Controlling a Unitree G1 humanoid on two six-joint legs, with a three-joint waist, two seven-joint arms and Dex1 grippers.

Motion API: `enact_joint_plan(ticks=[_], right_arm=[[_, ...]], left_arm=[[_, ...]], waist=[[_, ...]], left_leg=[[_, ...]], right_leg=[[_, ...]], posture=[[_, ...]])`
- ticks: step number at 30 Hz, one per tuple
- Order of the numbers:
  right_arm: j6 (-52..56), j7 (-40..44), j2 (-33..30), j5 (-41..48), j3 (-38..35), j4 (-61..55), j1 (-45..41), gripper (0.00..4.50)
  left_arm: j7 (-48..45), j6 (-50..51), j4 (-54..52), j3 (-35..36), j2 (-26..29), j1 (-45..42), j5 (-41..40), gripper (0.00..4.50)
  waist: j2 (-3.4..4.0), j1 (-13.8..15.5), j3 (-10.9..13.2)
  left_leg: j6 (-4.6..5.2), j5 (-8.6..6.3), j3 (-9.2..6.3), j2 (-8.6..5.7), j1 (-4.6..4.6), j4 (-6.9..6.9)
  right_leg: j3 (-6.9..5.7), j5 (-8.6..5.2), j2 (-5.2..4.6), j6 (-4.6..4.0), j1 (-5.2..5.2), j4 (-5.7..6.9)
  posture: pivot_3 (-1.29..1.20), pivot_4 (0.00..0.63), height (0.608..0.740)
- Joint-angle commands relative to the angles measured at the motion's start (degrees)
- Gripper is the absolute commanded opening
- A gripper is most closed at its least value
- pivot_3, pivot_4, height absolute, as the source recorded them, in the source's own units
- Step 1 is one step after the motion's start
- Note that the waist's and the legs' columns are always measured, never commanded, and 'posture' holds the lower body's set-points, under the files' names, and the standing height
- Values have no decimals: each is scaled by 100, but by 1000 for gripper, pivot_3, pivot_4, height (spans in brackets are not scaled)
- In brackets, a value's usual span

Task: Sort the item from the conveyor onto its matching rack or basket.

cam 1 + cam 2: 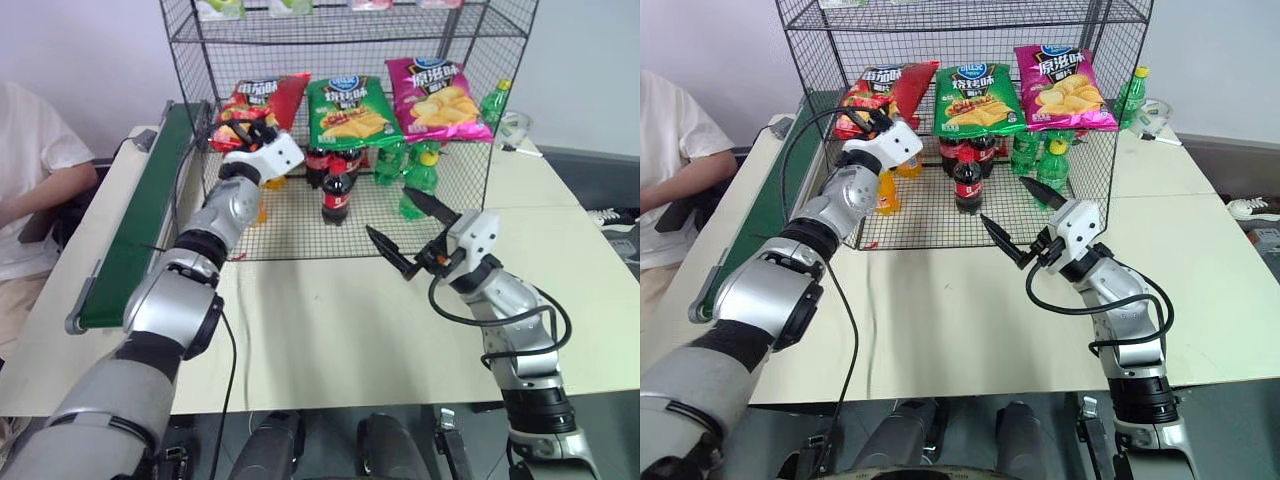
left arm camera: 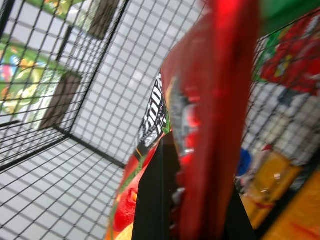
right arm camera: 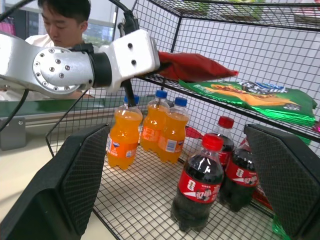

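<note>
Red chip bag held at the rack's shelf

Wire-mesh rack point(image 1: 470, 160) fills the upper centre of the head views, black and several tiers tall. On its slanted middle shelf lie a green chip bag point(image 1: 347, 108) and a pink chip bag point(image 1: 436, 98) side by side, with the red chip bag point(image 1: 262, 100) at the shelf's left end. Below them, on the bottom tier, stand orange soda bottles point(image 3: 145, 131) at the left, cola bottles point(image 1: 337, 190) in the middle and green bottles point(image 1: 410, 170) at the right. More packets sit on the top tier, too cropped to name.

The left gripper point(image 1: 243, 133) reaches into the rack's left side, its fingers pinched tight on the red bag; the left wrist view shows the crumpled red foil clamped between them. Whether the bag already rests on the shelf wire is hard to tell. The right gripper point(image 1: 408, 232) hovers in the centre of the frame over the cream table point(image 1: 330, 330), jaws spread wide and empty, just before the rack's front edge.

The dark-green conveyor point(image 1: 135, 235) runs along the left side, beside the rack. A person in a white shirt point(image 1: 25, 170) sits at the far left.
</note>
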Motion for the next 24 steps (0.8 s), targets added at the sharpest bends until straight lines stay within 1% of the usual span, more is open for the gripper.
enact_joint_plan(ticks=[1,3,5,7,10,13,15,19,21,24], right_arm=[[-51,25,-75,30,-59,-223,-54,4500],[-43,23,-90,42,-52,-231,-57,4500],[-36,30,-101,49,-50,-236,-57,4500],[-35,33,-106,52,-52,-234,-55,4500],[-27,37,-113,59,-58,-245,-43,4500],[-11,39,-127,79,-87,-267,-12,4500],[-33,57,-142,88,-110,-241,18,4500],[-51,82,-150,91,-115,-177,-1,4500],[-59,108,-152,95,-107,-133,-39,4500],[-56,155,-191,122,-139,-121,-52,4500]], left_arm=[[106,3,-101,90,89,-111,-146,260],[-118,-159,-141,206,52,-76,-350,854],[-177,-242,-215,191,36,-44,-393,1835],[-45,-193,-379,101,59,20,-302,2776],[-129,-325,-886,46,141,291,-271,4260],[-418,-258,-2005,117,412,829,-288,4260],[-693,3,-3007,355,598,1324,-441,4260],[-1328,532,-4894,595,930,2377,-414,4260],[-1864,751,-6022,959,1093,3077,-848,4260],[-2819,1073,-7164,1408,1083,3811,-2008,4260]], waist=[[0,0,0],[0,4,0],[0,20,-1],[-1,44,-1],[-1,54,-2],[1,27,-2],[0,5,-2],[1,-77,-3],[3,-108,-4],[4,-103,-4]], left_leg=[[0,0,0,0,-1,0],[0,0,0,0,-2,1],[0,0,0,0,-4,4],[0,0,0,0,-4,6],[0,0,0,-1,-4,12],[-1,1,0,0,-3,10],[-6,4,0,1,-4,7],[-8,5,2,2,-9,0],[-13,8,2,3,-12,-2],[-25,15,5,5,-13,-5]], right_leg=[[0,0,0,0,-1,0],[0,0,0,0,0,0],[0,0,0,0,-1,0],[0,0,0,0,0,0],[0,0,-1,0,4,1],[2,0,0,0,2,3],[5,1,0,-1,-4,6],[12,1,1,-1,-15,7],[20,1,1,-1,-19,7],[32,1,2,-3,-27,7]], posture=[[0,150,740],[0,150,740],[0,150,740],[0,150,740],[0,150,740],[0,150,740],[0,150,740],[0,150,740],[0,150,740],[0,150,740]])
